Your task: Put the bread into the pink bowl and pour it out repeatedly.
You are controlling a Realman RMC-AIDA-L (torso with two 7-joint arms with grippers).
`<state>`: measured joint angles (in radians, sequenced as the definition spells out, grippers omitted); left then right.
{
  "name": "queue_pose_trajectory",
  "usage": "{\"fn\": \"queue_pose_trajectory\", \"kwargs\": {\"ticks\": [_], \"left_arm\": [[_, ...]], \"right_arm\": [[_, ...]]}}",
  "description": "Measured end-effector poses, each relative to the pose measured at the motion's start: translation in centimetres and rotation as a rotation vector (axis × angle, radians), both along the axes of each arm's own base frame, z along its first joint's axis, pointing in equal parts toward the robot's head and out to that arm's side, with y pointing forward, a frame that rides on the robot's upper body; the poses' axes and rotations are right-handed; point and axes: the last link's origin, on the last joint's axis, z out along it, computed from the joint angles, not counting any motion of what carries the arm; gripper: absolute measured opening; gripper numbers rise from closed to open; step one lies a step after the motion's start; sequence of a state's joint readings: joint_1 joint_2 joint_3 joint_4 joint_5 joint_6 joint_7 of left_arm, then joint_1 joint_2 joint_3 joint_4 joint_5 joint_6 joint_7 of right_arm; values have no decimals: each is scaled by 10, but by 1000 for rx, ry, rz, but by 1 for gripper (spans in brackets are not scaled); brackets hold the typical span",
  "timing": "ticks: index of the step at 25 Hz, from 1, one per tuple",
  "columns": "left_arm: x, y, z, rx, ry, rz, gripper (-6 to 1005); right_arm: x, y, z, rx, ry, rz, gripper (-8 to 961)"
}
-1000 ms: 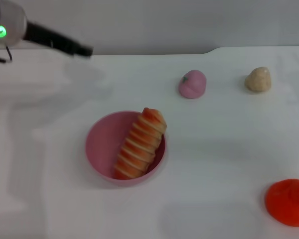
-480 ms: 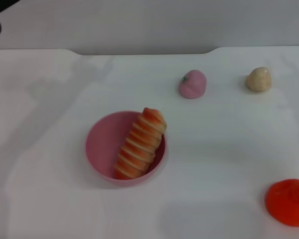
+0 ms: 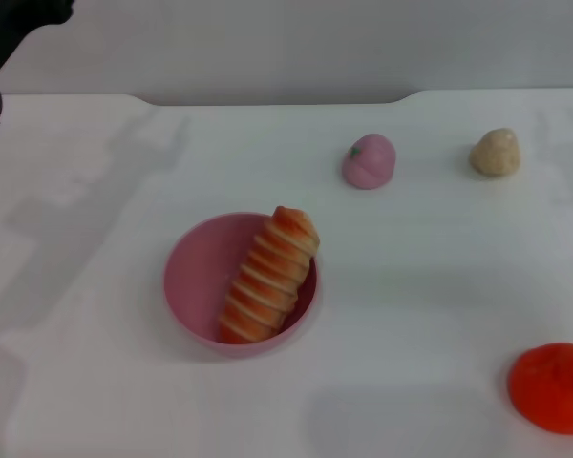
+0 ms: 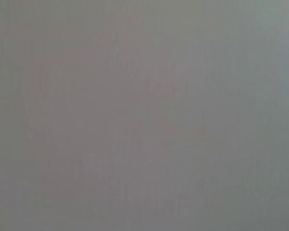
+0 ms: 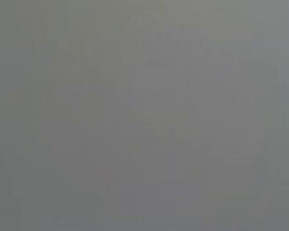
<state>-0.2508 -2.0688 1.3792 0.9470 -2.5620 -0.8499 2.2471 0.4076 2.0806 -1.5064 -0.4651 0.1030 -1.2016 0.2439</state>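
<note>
The pink bowl [image 3: 195, 279] stands upright on the white table, left of centre in the head view. The bread [image 3: 268, 277], a ridged orange-and-cream loaf, lies tilted inside it along the right side, its far end resting on the rim and poking a little above it. A dark part of my left arm [image 3: 17, 27] shows only in the far left upper corner, well away from the bowl. My right arm is out of view. Both wrist views show only plain grey.
A small pink peach toy [image 3: 369, 160] and a beige lump [image 3: 496, 152] sit toward the back right. A flat orange-red round thing [image 3: 555, 387] lies at the front right edge. A grey wall runs behind the table's far edge [image 3: 267, 98].
My left arm has drawn back from over the table's far left to the upper left corner. Bowl and bread have not moved.
</note>
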Motion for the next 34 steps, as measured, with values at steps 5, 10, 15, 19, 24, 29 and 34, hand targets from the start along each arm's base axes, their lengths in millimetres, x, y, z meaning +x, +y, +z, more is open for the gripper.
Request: {"fn": "queue_pose_trajectory", "kwargs": {"ticks": [5, 10, 15, 19, 24, 29, 34], "left_arm": [[-22, -11, -8, 100, -63, -36, 533], [-42, -17, -16, 165, -52, 11, 533], [-60, -20, -11, 198, -69, 81, 533], [-67, -22, -6, 222, -81, 102, 532], [-72, -22, -1, 241, -85, 124, 532], [-74, -22, 1, 248, -85, 126, 532], [-76, -22, 3, 254, -86, 134, 532]], "right_arm": [[4, -3, 0, 2, 0, -11, 429], [10, -4, 1, 4, 3, -35, 429], [20, -4, 7, 34, 30, -78, 429], [25, -2, 13, 59, 43, -103, 429], [30, 1, 16, 74, 55, -130, 429], [34, 0, 18, 87, 62, -148, 429], [38, -2, 18, 88, 64, -162, 429]]}}
